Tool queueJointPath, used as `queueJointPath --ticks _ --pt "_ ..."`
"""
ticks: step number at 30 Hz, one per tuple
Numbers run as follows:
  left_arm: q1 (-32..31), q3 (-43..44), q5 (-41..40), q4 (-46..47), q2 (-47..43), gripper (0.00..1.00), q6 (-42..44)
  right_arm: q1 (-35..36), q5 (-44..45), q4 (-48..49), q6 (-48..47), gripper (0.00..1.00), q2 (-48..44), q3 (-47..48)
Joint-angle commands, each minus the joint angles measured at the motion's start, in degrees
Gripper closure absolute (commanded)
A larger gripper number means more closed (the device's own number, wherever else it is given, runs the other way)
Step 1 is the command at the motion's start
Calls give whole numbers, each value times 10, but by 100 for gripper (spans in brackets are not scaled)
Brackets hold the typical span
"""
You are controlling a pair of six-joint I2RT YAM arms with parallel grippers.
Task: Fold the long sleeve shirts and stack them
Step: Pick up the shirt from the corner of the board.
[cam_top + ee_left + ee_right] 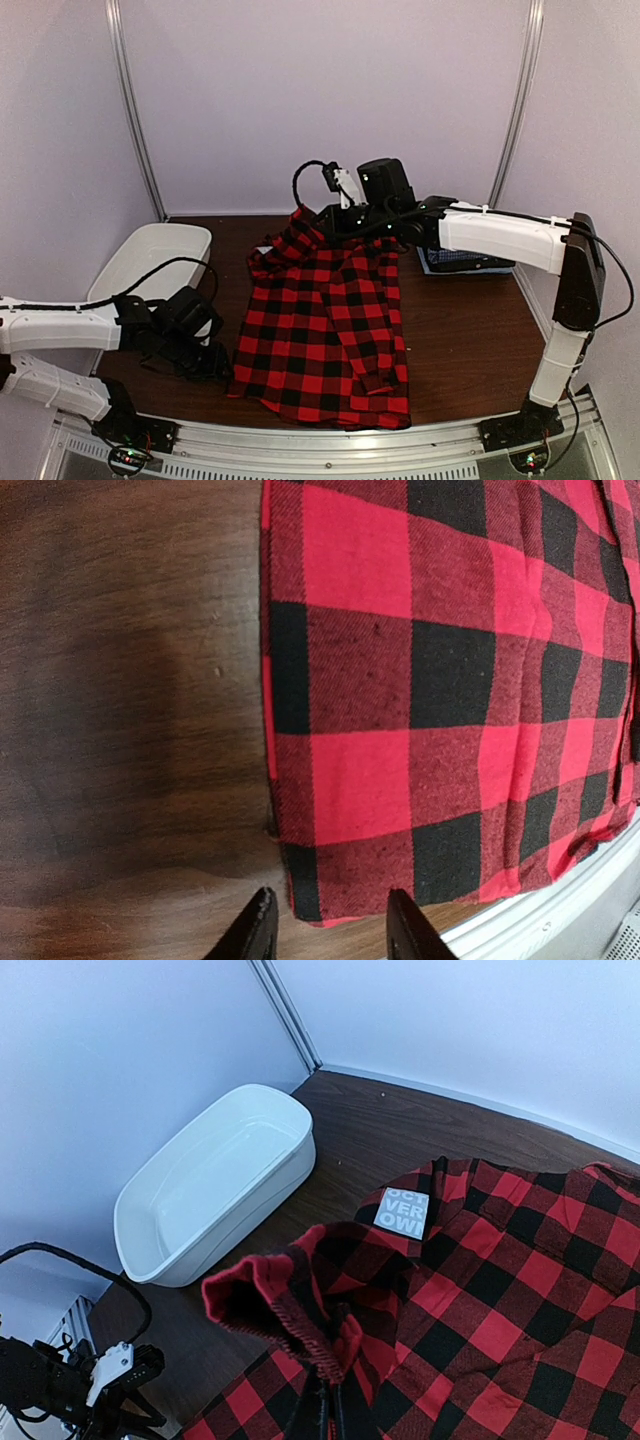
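Observation:
The red-and-black plaid shirt (pixel 322 325) lies spread on the dark wooden table, its far end lifted. My right gripper (pixel 345 218) is shut on a bunched fold of it (pixel 330 1345) near the collar and holds it above the table; a white label (pixel 402 1211) shows inside the collar. My left gripper (pixel 215 362) is open and low beside the shirt's left near corner (pixel 305 900), which lies between the fingertips (pixel 256 928). The blue-and-white check shirt (pixel 465 261) lies folded at the back right, partly hidden behind my right arm.
A white plastic tub (pixel 150 258) stands at the back left, also in the right wrist view (pixel 215 1180). The table's metal front rail (pixel 330 445) runs along the near edge. White walls close the back and sides.

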Motion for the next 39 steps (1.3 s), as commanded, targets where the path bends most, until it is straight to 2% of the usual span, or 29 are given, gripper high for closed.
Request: queueJointPath --ticks 1,7,14,21,25,29,33,39 --pt "-6 -10 12 41 20 62 -4 -1 8 17 -8 100 -20 2" --pt "-7 -12 -7 65 43 66 -5 -2 9 17 -12 100 -19 4" --pt "-7 -20 -21 62 63 79 -6 -2 9 15 -16 100 -20 3" --pt "-7 -26 -24 60 66 81 -15 -3 7 17 -18 100 -20 3" --pt "-7 -23 -19 64 79 76 -15 -3 5 16 -21 100 -19 6" --pt "-7 -19 -14 64 91 82 -12 -4 5 15 -25 100 -21 9" --pt "-7 -11 -12 53 109 100 -8 -5 5 16 -28 100 -26 5" --pt "-6 26 -35 5 117 100 -2 -7 2 24 -36 100 -36 -2"
